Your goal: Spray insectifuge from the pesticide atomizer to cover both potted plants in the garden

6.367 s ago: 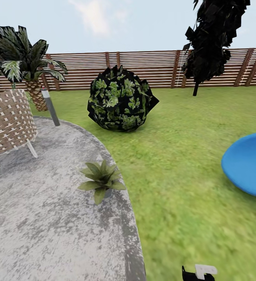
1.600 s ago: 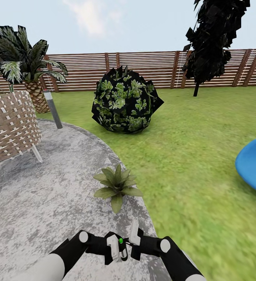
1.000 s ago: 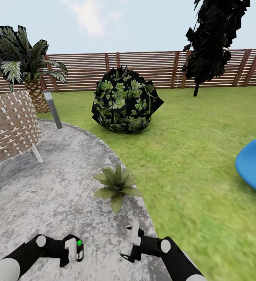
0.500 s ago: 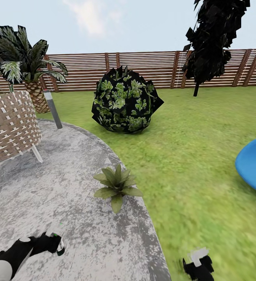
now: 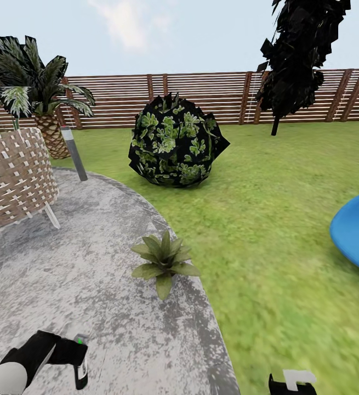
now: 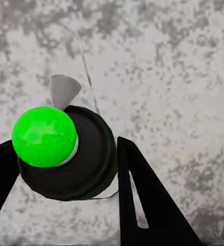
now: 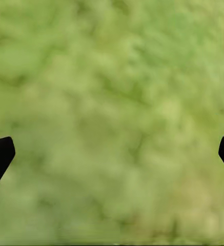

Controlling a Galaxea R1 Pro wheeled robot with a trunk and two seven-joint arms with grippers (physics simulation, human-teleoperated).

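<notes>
Atomizer (image 6: pixel 65 154) is clamped between the fingers of the left gripper (image 5: pixel 80 365) low over the paved patio (image 5: pixel 80 274), the potted plant (image 5: pixel 164 260) being placed ahead and toward the right, nearer that arm than the spread, empty right gripper (image 5: pixel 293 381).

Head view: high, facing forward and down across the patio (image 5: pixel 91 285) and lawn (image 5: pixel 267 219) to the fence (image 5: pixel 201 99). Left wrist view: close above the same patio (image 6: pixel 168 77). Right wrist view: close above the same lawn (image 7: pixel 112 102).
</notes>
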